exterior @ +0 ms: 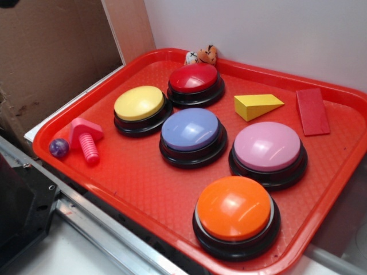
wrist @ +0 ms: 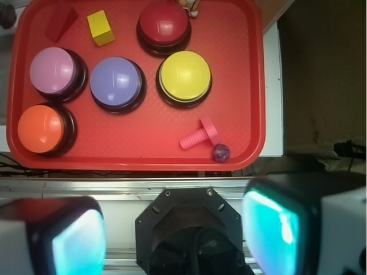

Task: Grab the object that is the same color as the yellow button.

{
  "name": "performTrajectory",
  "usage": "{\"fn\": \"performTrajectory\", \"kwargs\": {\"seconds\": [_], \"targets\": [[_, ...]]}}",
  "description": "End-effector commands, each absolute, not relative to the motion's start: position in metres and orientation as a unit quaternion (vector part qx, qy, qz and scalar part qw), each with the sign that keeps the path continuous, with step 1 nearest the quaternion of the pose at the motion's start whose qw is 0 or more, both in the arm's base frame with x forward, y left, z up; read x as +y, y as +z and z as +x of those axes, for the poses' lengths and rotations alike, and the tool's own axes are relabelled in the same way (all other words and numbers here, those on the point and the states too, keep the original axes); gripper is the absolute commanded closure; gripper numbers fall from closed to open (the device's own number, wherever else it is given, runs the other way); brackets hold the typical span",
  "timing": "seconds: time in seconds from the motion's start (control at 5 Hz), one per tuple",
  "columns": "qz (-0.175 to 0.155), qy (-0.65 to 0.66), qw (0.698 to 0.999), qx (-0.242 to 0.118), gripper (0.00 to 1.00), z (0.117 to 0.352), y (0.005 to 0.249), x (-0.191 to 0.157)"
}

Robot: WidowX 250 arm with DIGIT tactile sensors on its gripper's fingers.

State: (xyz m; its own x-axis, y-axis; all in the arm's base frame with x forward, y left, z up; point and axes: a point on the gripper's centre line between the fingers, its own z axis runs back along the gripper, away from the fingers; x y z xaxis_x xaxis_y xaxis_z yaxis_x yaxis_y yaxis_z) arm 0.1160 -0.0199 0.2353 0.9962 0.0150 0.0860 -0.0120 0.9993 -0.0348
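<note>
Starting the approach, I judge: my gripper (wrist: pixel 175 235) hangs high off the tray's near edge, fingers spread wide, holding nothing. From the textured red plastic tray (exterior: pixel 143 183), past the glossy yellow button (exterior: pixel 139 103), I must reach far across to the smooth yellow wedge (exterior: pixel 257 105) beside the flat red block (exterior: pixel 312 111).

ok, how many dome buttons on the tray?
5, all fully visible. Red button at back, yellow button to its left-front, purple button in the middle, pink button to the right, orange button nearest front.
</note>
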Motion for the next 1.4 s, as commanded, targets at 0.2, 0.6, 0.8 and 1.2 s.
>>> {"fn": "performTrajectory", "kwargs": {"seconds": [0.2, 0.6, 0.8, 1.2], "targets": [[0.01, 0.0, 0.996, -0.086, 0.0, 0.147, 0.218, -0.035], [-0.014, -0.017, 0.992, -0.126, 0.0, 0.216, 0.17, -0.07], [-0.01, 0.002, 0.992, -0.127, 0.0, 0.252, 0.139, -0.088], [-0.025, 0.015, 0.994, -0.108, 0.0, 0.316, 0.096, -0.117]]}}
